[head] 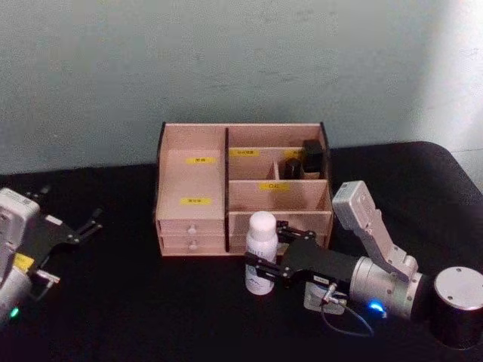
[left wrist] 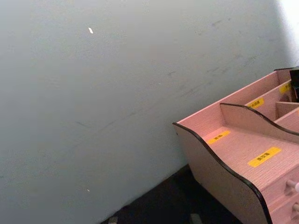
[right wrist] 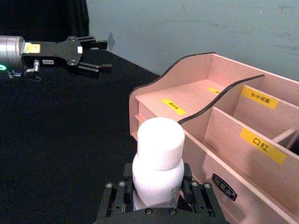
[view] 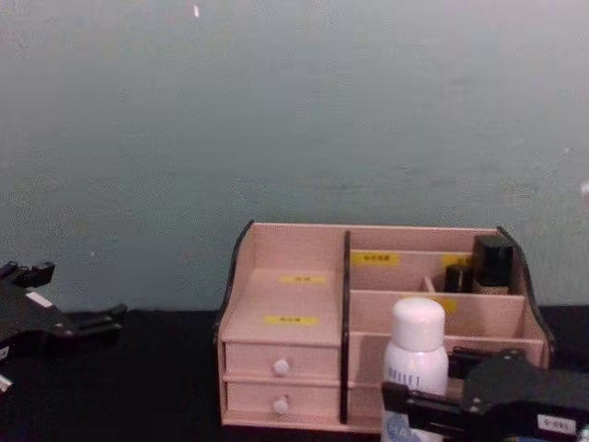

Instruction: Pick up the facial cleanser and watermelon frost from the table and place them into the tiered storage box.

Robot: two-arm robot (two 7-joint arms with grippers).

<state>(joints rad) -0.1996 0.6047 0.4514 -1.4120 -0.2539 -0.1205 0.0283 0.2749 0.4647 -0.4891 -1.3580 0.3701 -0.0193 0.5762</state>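
Black cloth covers the table (head: 136, 302) beneath a pale grey-green wall (head: 241, 60). At the far left the left gripper (head: 93, 220) hangs over the cloth, fingers spread wide and holding nothing, well apart from the tiered storage box (head: 192, 181). That box stands mid-table, with dark-capped bottles (head: 312, 157) in its rear right compartment. Just before its lower right front the facial cleanser (head: 262, 226) stands upright, outside every compartment. Reaching in from the right, the right gripper (head: 270, 253) has its fingers clamped on the bottle's body below the cap
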